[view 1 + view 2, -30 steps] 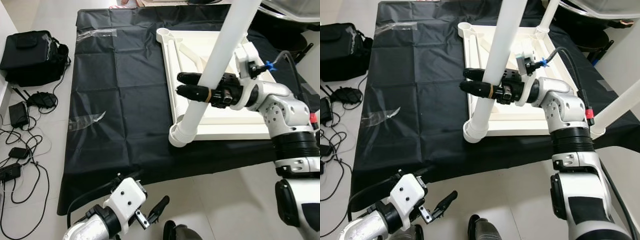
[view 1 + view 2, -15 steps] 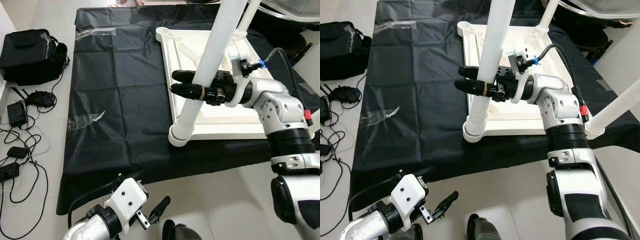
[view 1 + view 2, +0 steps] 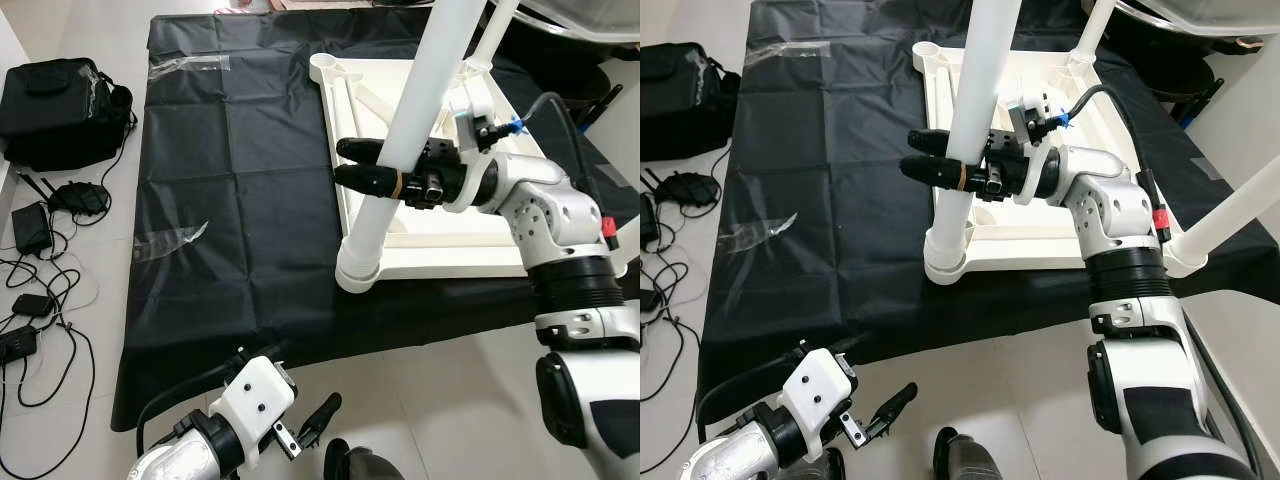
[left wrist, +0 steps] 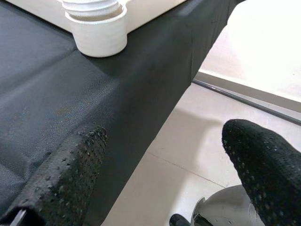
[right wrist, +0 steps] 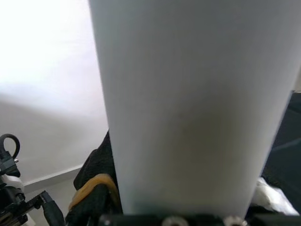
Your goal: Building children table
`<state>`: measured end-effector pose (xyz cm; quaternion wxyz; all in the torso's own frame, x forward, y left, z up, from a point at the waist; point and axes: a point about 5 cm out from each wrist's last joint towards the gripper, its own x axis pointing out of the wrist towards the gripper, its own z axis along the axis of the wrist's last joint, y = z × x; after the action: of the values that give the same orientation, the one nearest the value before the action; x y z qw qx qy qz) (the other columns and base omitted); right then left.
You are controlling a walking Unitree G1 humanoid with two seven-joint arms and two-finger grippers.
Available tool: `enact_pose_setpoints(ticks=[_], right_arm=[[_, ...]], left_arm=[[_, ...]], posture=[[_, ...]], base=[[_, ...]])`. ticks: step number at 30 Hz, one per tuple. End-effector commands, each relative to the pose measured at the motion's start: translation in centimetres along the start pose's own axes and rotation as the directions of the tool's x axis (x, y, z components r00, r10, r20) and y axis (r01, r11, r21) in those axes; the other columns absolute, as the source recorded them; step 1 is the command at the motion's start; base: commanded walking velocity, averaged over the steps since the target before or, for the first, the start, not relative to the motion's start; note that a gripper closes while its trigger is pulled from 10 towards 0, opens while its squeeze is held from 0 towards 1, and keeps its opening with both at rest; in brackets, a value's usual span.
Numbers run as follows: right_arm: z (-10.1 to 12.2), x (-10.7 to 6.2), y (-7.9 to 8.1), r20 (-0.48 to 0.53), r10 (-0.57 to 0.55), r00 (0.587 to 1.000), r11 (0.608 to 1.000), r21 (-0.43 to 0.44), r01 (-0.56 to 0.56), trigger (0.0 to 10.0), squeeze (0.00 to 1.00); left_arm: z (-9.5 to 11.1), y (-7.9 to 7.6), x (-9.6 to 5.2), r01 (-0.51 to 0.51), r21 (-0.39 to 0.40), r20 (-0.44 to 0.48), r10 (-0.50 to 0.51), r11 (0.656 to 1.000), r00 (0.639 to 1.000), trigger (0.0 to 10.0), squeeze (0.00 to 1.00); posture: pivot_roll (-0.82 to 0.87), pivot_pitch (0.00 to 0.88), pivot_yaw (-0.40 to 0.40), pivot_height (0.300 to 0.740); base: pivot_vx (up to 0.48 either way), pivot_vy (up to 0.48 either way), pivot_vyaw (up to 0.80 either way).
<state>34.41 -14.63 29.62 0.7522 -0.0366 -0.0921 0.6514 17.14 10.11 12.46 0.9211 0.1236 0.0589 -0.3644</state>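
Right gripper [image 3: 362,164] sliding further left along with table leg [image 3: 400,140], fingers clamped around it. Leg standing in socket at near-left corner of upturned tabletop [image 3: 450,255] on black sheet [image 3: 240,200]. Left gripper [image 4: 164,165] hanging open below sheet's near edge.

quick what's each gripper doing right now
Left gripper: open, holding nothing, low beside the black cloth.
Right gripper: shut on the white table leg.
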Motion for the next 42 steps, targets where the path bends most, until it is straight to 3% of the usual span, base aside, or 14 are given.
enact_pose_setpoints(ticks=[1,11,24,37,42], right_arm=[[-0.2,0.2,0.3,-0.002,0.018,1.0,1.0,0.007,-0.018,0.0,0.0],[-0.6,-0.2,0.5,-0.013,0.01,1.0,1.0,0.008,-0.009,0.0,0.0],[-0.9,-0.6,-0.3,-0.023,-0.089,0.996,0.996,-0.032,0.088,0.0,0.0],[-1.7,-0.7,0.2,-0.026,-0.096,0.995,0.994,-0.051,0.095,0.0,0.0],[-2.8,-0.2,0.0,-0.051,-0.194,0.98,0.981,-0.03,0.193,0.0,0.0]], left_arm=[[0.0,-0.3,-0.3,0.005,0.009,-0.012,-0.005,1.0,1.0,10.0,0.0],[0.0,-0.2,-0.3,0.005,0.011,-0.013,-0.004,1.0,1.0,10.0,0.0],[0.0,-0.2,-0.4,0.004,0.014,-0.013,-0.004,1.0,1.0,10.0,0.0],[0.0,-0.2,-0.4,0.004,0.015,-0.014,-0.004,1.0,1.0,10.0,0.0],[0.0,-0.1,-0.3,0.003,0.017,-0.015,-0.003,1.0,1.0,10.0,0.0]], posture=[[0.15,0.247,-0.116,0.74],[0.15,0.248,-0.112,0.74],[0.16,0.256,-0.114,0.74],[0.16,0.256,-0.111,0.74],[0.15,0.254,-0.109,0.74]], base=[[0.0,0.0,0.0],[0.0,0.0,0.0],[0.0,0.0,0.0],[0.0,0.0,0.0],[0.0,0.0,0.0]])
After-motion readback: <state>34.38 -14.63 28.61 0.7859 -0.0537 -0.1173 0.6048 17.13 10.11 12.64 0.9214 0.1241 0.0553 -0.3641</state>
